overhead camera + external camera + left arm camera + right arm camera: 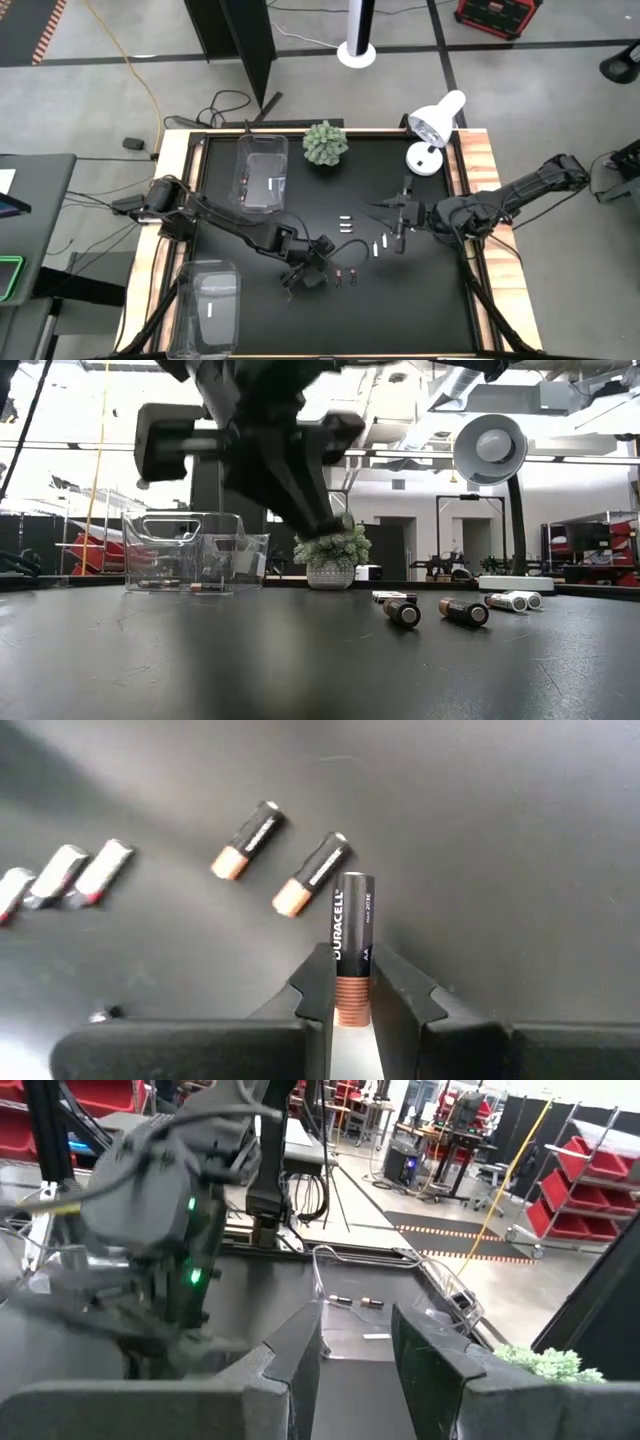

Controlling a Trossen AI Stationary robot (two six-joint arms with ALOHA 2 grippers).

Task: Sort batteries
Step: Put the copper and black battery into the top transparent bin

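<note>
My left gripper (303, 272) hangs over the black table's near middle, shut on a dark battery (352, 920) with a copper-orange end. Below it two more dark batteries (248, 840) (312, 873) lie on their sides, with white batteries (100, 875) beside them. In the high view further white batteries (345, 222) (377, 245) lie at the table's centre. My right gripper (390, 222) hovers to the right of them, open, with nothing between its fingers (300, 1345). My left gripper pinches the battery's copper-orange end (351, 992) between its two fingers. The fingers slant down, and the battery lies along them with its black end (356, 885) sticking out past the tips. The battery is lifted clear of the table.
A clear bin (262, 172) stands at the far left of the table and a second clear bin (210, 305) at the near left corner. A small potted plant (325, 143) and a white desk lamp (432, 130) stand along the far edge.
</note>
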